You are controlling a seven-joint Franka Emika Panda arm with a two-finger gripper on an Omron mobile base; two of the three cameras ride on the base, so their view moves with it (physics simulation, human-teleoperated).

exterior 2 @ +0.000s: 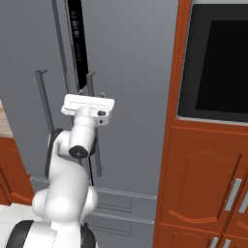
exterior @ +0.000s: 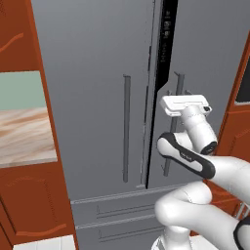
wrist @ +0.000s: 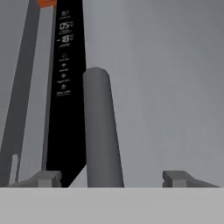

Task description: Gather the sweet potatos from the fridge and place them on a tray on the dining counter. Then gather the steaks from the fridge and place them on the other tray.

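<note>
"Where's my gripper (wrist: 111,178)?"
"Right at the fridge (exterior: 97,73), by the right door's handle (wrist: 101,131). I see its fingers spread wide, one each side of the handle, not squeezing."

You see the fridge (exterior: 97,97) in flat mid grey, its bar handle (wrist: 101,135) a darker grey. Its display strip (exterior 2: 76,34) is black with pale markings. Cabinets (exterior 2: 203,179) are red-brown; the counter top (exterior: 24,136) is tan wood-grain.

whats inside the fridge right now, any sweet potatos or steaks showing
Nothing inside shows. The fridge doors are closed, hiding shelves and food. The open gripper straddles the right door's handle.
</note>
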